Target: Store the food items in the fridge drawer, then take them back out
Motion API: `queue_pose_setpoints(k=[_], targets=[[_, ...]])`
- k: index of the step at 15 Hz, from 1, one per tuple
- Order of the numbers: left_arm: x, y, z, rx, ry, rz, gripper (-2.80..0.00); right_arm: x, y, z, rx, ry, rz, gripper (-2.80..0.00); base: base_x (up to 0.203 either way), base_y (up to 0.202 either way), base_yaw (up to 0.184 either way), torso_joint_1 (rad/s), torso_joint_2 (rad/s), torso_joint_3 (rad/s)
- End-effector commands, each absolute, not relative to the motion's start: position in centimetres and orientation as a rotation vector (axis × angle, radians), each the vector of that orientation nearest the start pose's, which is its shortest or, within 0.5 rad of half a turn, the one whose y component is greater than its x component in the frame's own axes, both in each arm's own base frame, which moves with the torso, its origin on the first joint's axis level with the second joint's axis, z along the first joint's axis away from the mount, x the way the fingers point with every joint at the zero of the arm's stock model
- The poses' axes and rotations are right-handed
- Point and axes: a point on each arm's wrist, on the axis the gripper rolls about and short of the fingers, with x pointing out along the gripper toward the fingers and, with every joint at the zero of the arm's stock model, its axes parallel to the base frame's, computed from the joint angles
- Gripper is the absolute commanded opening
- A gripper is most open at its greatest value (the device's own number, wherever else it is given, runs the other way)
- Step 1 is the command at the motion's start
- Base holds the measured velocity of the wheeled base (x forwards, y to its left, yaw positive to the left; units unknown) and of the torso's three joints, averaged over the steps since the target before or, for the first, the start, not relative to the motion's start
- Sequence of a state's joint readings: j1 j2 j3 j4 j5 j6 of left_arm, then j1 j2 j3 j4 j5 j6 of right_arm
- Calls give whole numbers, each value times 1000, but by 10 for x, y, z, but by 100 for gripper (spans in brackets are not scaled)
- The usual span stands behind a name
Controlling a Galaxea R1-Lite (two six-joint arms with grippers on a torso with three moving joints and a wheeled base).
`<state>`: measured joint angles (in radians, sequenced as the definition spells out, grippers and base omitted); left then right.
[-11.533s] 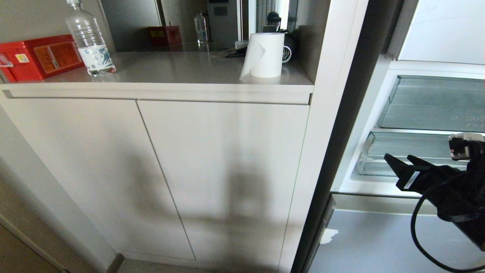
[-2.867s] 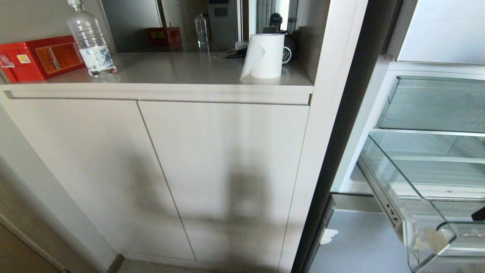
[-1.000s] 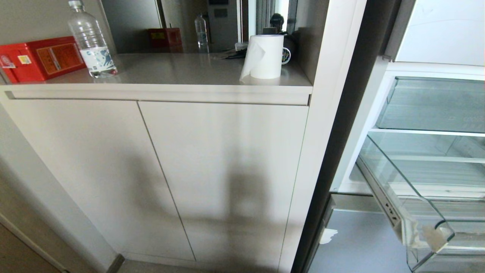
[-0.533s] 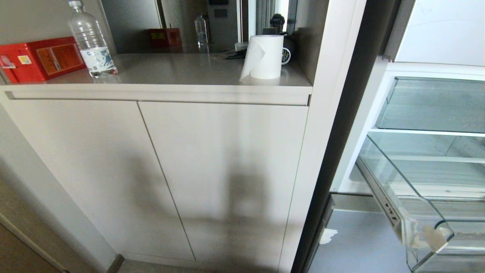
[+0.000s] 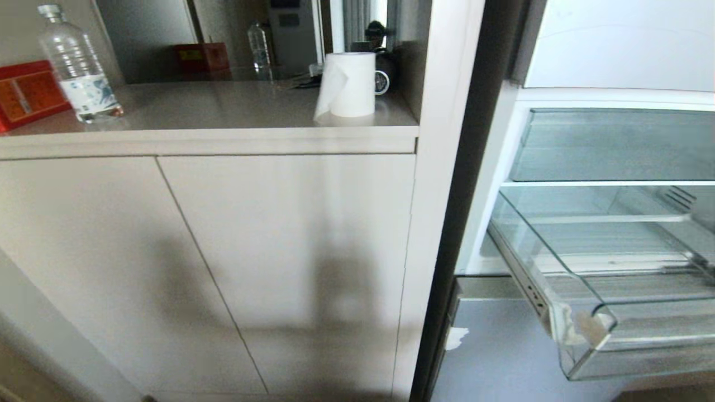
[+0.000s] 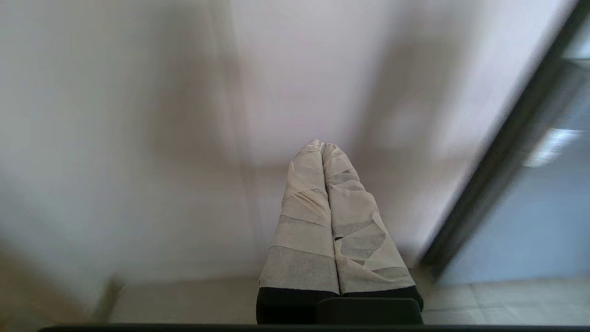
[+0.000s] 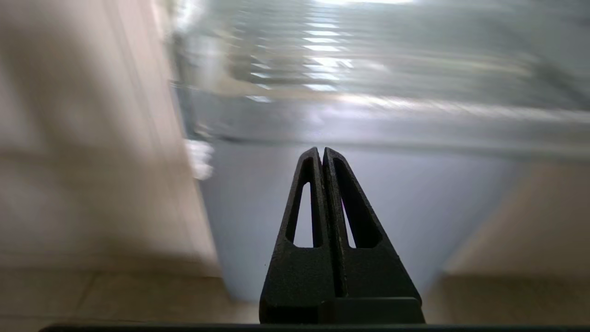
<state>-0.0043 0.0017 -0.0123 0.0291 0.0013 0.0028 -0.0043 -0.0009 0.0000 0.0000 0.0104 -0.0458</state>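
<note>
The fridge drawer (image 5: 637, 335), clear plastic with a ribbed floor, stands pulled out of the open fridge at the right of the head view, and nothing shows inside it. The food items are out of view. Neither arm shows in the head view. My left gripper (image 6: 322, 145), its fingers wrapped in pale tape, is shut on nothing and faces the beige cabinet doors (image 6: 138, 138). My right gripper (image 7: 321, 150), black, is shut on nothing in front of the grey-blue lower fridge panel (image 7: 368, 203), with the drawer (image 7: 359, 110) blurred beyond its tips.
A counter (image 5: 223, 109) carries a paper towel roll (image 5: 349, 84), a water bottle (image 5: 78, 67) and a red box (image 5: 25, 92). Beige cabinet doors (image 5: 279, 251) fill the left. Another clear bin (image 5: 614, 145) sits above the drawer. The grey-blue panel (image 5: 503, 357) lies below it.
The whole head picture has slid to the left, so the camera has turned toward the fridge. The drawer stays pulled out as before. No arm has entered the head view.
</note>
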Motion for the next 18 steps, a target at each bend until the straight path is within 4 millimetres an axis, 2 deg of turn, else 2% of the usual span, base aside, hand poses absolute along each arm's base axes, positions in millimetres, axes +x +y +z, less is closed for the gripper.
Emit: queue_pose_setpoints(k=[1,18], targets=[[-24,0,76,3,18,-3,-280,-23,0,75,-46,3,6,-280,-1,5,-174,6,7,-2],[-24,0,76,3,18,-3,-280,-23,0,75,-39,1,7,-280,-1,7,-174,4,2,3]])
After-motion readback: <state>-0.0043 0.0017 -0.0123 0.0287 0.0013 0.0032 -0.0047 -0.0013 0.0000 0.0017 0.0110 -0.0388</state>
